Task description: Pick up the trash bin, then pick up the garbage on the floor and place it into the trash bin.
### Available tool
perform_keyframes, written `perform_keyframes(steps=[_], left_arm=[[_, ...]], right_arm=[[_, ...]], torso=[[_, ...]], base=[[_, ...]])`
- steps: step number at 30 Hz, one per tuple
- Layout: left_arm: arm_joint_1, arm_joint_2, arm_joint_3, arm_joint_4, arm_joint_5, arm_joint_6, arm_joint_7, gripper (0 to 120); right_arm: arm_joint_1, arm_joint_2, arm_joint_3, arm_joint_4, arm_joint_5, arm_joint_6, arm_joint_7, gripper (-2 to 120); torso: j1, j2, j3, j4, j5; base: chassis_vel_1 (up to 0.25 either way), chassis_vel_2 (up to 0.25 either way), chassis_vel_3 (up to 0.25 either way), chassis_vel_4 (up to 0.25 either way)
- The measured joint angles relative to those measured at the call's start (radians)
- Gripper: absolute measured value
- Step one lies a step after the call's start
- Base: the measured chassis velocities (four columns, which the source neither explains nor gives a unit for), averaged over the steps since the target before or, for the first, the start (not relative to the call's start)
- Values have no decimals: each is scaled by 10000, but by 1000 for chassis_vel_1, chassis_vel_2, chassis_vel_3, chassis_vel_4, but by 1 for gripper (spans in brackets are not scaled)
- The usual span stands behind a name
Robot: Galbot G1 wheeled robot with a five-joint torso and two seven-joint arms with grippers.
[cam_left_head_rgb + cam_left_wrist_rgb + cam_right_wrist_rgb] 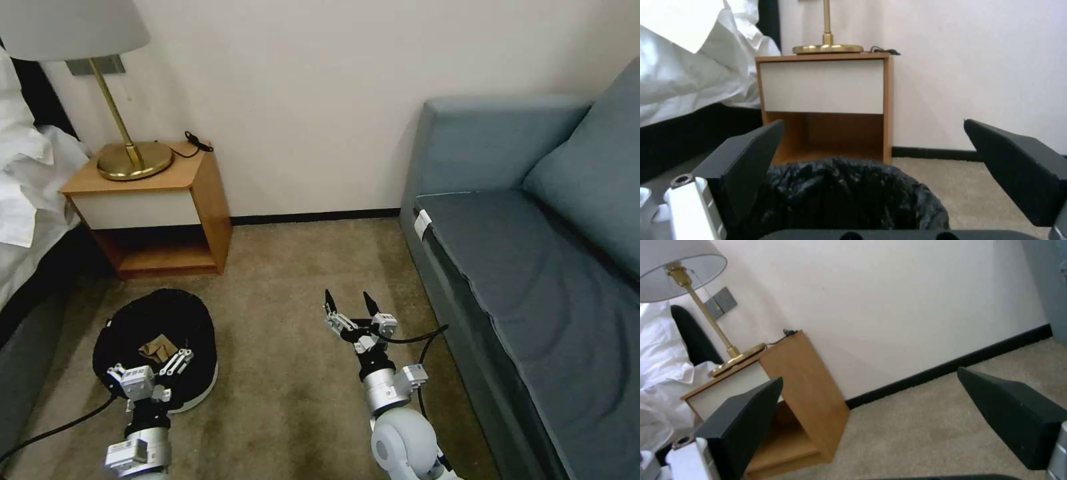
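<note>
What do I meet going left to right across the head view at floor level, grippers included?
Trash bin with the left gripper open at its near rim → bare carpet → right gripper, open above the carpet → sofa.

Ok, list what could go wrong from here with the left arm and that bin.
1. The left gripper hangs open over the trash bin; closing might pinch only loose black liner, so the bag could lift or slip rather than the bin.
2. The tan crumpled paper lies inside the bin just ahead of the fingers; tilting the bin might spill it.
3. The nightstand stands close behind; a forward swing could clip it.

The right gripper waits open above the carpet.
</note>
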Motion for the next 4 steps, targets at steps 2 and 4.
perform_keyframes(steps=[2,4], left_arm=[[0,0,0,-1,0,0,0,100],[0,-1,0,0,0,0,0,100]], right_arm=[[0,0,-1,0,0,0,0,100],[0,0,-2,-1,0,0,0,100]], torso=[[0,0,0,0,0],[0,0,0,0,0]], base=[[0,0,0,0],[0,0,0,0]])
